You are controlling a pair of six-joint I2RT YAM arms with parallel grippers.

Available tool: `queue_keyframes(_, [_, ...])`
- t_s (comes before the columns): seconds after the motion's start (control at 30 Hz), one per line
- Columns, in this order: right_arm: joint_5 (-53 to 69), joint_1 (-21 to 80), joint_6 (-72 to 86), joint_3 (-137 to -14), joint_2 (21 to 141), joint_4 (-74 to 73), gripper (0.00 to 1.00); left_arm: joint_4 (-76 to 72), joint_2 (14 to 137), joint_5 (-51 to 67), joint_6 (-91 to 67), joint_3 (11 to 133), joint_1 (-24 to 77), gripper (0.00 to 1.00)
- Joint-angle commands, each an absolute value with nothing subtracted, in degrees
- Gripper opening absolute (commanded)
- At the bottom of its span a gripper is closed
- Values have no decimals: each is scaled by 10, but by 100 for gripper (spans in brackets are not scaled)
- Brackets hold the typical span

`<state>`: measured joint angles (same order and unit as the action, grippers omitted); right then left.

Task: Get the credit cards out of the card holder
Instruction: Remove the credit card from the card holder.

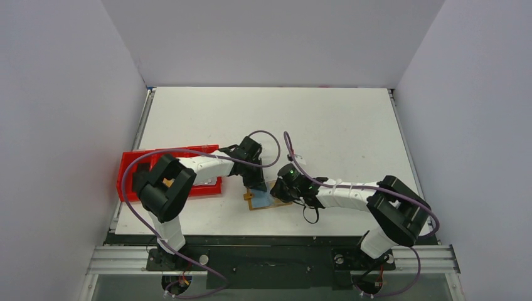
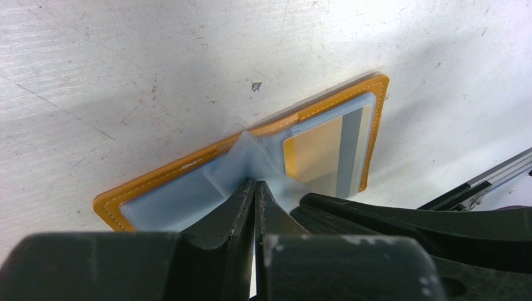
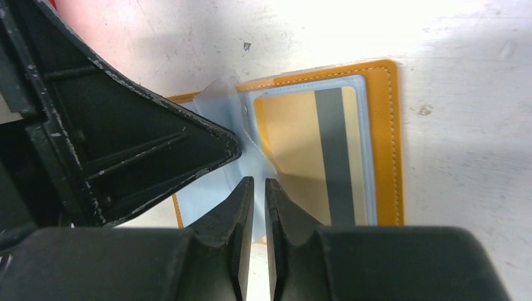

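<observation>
Left gripper (image 2: 254, 184): clenched on a fold of the clear, soft plastic sleeve (image 2: 248, 153) belonging to the flat tan-orange stitched leather-look card holder (image 3: 384, 144). The pinch pulls the film up into a small tent off the holder's face. My reading: this is to lift the pocket mouth away from what lies under it, so there is room to get in.

Right gripper (image 3: 257, 185): tips almost together, only a thin slit between them. They hang over the near edge of the same sleeve, just beside the left fingers (image 3: 188, 141). I can see nothing between them, so I count them closed on air. Narrow tips suit slipping under a lifted film.

Card: one thin gold-faced rectangular credit card (image 3: 295, 157) with a dark grey stripe sits fully inside the clear window, flat, not drawn out at all. I cannot tell whether more cards lie beneath it.

The holder lies flat on the scuffed white table (image 2: 125, 75), near its front edge between my two arms. The red plastic tray (image 1: 127, 179) stands well apart to the left.

Judgement: extraction not yet begun, opening stage only. Risk: the film slips from my pinch
</observation>
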<state>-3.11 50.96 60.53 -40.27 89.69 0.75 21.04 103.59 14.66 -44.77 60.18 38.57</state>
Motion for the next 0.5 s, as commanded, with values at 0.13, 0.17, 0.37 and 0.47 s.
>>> queue_keyframes(0.13, [-36,484,581,-403,834,-32,22,201,1045,117,-432,590,378,0])
queue_keyframes(0.17, [-35,481,580,-403,832,-35,24,200,1045,118,-431,589,378,0])
queue_keyframes(0.37, [-21,475,578,-397,834,-30,36,193,1042,124,-428,584,375,0])
queue_keyframes(0.47, [-9,471,578,-394,842,-18,40,191,1040,127,-427,581,374,0])
